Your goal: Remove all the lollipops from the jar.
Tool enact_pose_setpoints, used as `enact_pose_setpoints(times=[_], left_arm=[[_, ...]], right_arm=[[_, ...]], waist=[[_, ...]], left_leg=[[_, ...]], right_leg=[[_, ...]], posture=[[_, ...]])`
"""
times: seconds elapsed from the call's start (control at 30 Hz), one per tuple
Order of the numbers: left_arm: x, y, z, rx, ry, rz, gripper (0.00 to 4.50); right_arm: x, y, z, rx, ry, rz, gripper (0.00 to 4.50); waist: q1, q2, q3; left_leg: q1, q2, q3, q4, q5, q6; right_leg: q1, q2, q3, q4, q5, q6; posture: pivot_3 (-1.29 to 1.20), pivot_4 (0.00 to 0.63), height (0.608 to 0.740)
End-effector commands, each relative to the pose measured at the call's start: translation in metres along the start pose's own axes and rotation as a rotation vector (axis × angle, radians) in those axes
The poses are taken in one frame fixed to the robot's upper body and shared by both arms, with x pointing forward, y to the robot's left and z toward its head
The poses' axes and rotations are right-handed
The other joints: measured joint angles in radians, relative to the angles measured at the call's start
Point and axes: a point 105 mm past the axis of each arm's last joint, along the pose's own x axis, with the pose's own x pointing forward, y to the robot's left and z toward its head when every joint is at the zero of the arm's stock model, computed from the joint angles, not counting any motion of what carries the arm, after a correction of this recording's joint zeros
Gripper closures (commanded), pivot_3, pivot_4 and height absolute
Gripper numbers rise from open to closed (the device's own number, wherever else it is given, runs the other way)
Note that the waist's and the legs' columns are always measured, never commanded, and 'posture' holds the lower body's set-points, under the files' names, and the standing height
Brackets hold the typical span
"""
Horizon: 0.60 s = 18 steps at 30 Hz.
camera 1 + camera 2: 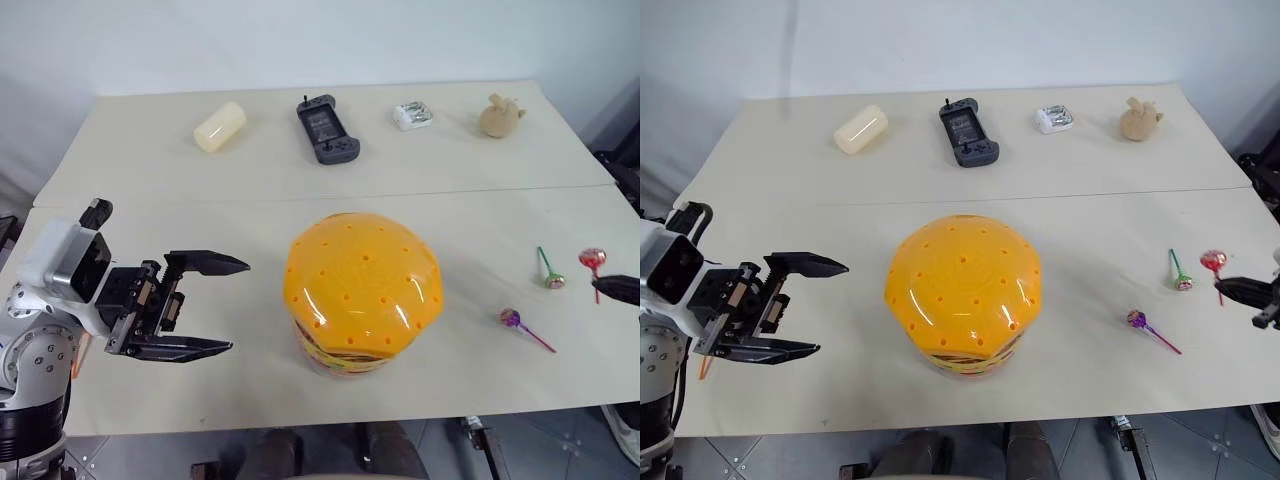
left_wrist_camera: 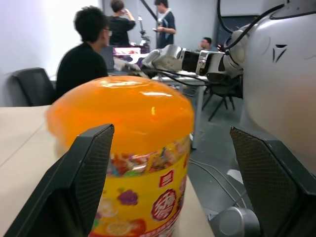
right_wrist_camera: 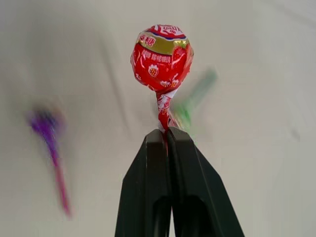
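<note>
The jar (image 1: 360, 290), burger-shaped with an orange domed top dotted with holes, stands at the table's front middle. My left gripper (image 1: 240, 306) is open just left of it, fingers pointing at it and apart from it; the left wrist view shows the jar (image 2: 133, 123) between the two fingers (image 2: 89, 168). At the right edge my right gripper (image 1: 612, 288) is shut on the stick of a red-wrapped lollipop (image 3: 161, 57), held over the table. A green-stick lollipop (image 1: 550, 272) and a purple one (image 1: 514, 320) lie on the table beside it.
Along the far side lie a cream cylinder (image 1: 219, 127), a dark game controller (image 1: 327, 129), a small white object (image 1: 412, 116) and a tan toy (image 1: 499, 116). A thin orange stick (image 1: 77, 356) shows by my left arm. People sit beyond the table.
</note>
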Motion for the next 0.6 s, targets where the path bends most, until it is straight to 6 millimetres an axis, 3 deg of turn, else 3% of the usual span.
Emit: enact_pose_setpoints(times=[0.03,0.23,0.47,0.6], left_arm=[[-0.004,-0.004,0.003,0.011,0.032,0.014,0.5],[-0.013,0.003,0.0,-0.022,0.069,0.107,0.5],[-0.026,0.009,-0.005,-0.078,0.122,0.227,0.5],[-0.062,0.022,-0.029,-0.081,0.214,0.467,0.5]], right_arm=[[0.006,-0.007,-0.025,-0.009,0.106,-0.061,4.47],[0.018,0.01,-0.019,0.046,-0.074,0.032,2.51],[-0.002,0.013,0.019,0.026,-0.396,0.087,0.12],[-0.015,0.033,0.081,0.018,-0.688,0.21,0.06]], waist=[[-0.008,0.0,0.0],[-0.011,0.001,0.0],[-0.009,0.001,0.0],[-0.012,0.001,0.0]], left_leg=[[0.0,0.0,0.0,0.0,0.001,-0.001],[0.002,0.001,0.0,0.0,0.001,-0.002],[0.001,0.001,-0.001,0.0,0.001,-0.002],[0.001,0.001,-0.001,0.0,0.001,-0.002]], right_leg=[[0.0,0.0,0.0,0.001,0.0,-0.001],[0.0,0.001,0.001,0.004,0.0,-0.001],[0.0,0.001,0.001,0.003,0.0,-0.001],[-0.001,0.001,0.001,0.003,0.0,-0.001]], posture=[[0.0,0.15,0.74],[0.0,0.15,0.74],[0.0,0.15,0.74],[0.0,0.15,0.74]])
